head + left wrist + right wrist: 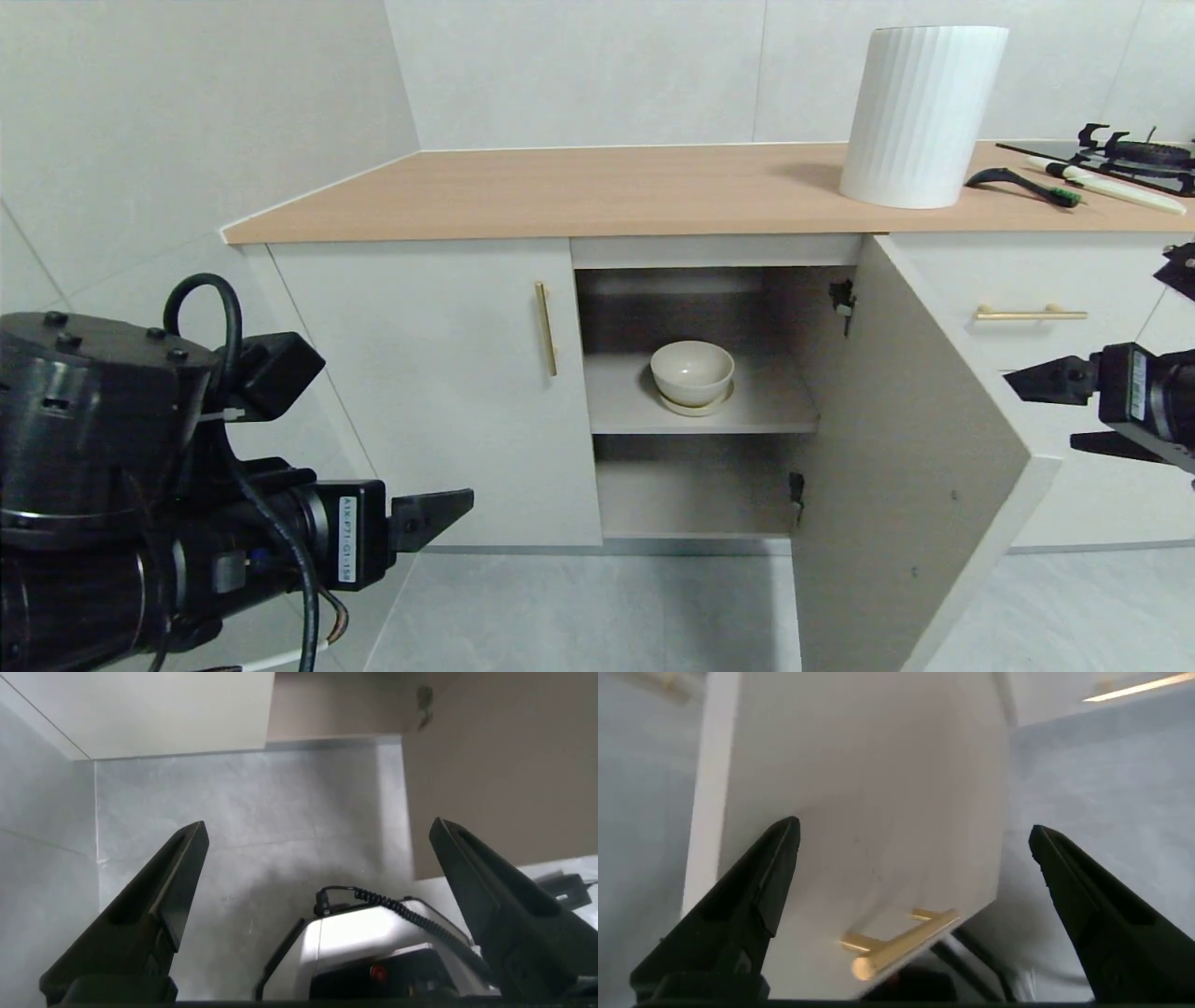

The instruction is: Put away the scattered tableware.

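Observation:
A cream bowl (692,371) sits on a small plate (693,405) on the middle shelf (780,403) of the open cabinet. The cabinet's right door (896,401) stands swung out toward me. My left gripper (434,518) hangs low at the left, in front of the closed door, and is open over the floor with nothing between its fingers (318,887). My right gripper (1041,411) is at the right, just beyond the open door's edge. It is open and empty, facing the door's outer face (859,793) and its gold handle (901,943).
A tall white ribbed container (920,117) stands on the wooden counter (597,191). Beside it lie a black utensil (1022,185) and a white one (1111,187), near a stove (1134,154). The left door (439,392) is closed. Grey floor (597,607) spreads below.

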Robot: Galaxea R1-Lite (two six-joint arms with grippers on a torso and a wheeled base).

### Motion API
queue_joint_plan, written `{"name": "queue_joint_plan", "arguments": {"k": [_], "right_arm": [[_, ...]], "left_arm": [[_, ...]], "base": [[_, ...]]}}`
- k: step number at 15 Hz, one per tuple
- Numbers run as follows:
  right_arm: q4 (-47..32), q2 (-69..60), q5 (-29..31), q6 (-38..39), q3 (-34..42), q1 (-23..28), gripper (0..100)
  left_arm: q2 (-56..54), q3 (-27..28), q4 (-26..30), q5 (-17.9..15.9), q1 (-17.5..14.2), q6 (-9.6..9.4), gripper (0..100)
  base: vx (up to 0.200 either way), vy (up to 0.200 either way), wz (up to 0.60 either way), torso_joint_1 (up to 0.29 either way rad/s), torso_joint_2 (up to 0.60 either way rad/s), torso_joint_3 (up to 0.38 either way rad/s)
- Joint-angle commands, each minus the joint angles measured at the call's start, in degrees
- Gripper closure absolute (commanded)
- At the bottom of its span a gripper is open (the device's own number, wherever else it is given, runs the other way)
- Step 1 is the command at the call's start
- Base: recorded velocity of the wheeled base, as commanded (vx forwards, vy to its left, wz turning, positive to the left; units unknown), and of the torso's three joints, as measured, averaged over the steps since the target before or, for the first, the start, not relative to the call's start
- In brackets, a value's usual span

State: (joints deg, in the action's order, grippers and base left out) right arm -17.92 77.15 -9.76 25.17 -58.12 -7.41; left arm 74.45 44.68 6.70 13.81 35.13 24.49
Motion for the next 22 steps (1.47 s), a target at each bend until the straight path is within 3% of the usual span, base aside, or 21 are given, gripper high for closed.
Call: {"name": "queue_joint_plan", "arguments": {"k": [1, 7, 14, 22], "right_arm": [[3.7, 5.1, 0.1, 1.2, -0.1, -4.3, 0], [15.2, 17.8, 0.3, 1.7, -3.0, -8.1, 0], [15.5, 30.4, 0.4, 2.6, -15.3, -9.1, 0], [19.7, 35.1, 0.9, 7.4, -16.1, -9.6, 0]], "left_arm": [[-0.9, 0.4, 0.0, 0.1, -0.1, 0.03, 0], [-2.1, 0.8, 0.0, 0.1, -0.1, -0.58, 0], [-2.1, 0.7, 0.0, 0.1, -0.1, -1.11, 0], [-2.1, 0.6, 0.0, 0.1, -0.1, -1.20, 0]], "base": [[0.000, 0.000, 0.00, 0.000, 0.00, 0.000], [0.000, 0.000, 0.00, 0.000, 0.00, 0.000], [0.000, 0.000, 0.00, 0.000, 0.00, 0.000], [0.000, 0.000, 0.00, 0.000, 0.00, 0.000]]}}
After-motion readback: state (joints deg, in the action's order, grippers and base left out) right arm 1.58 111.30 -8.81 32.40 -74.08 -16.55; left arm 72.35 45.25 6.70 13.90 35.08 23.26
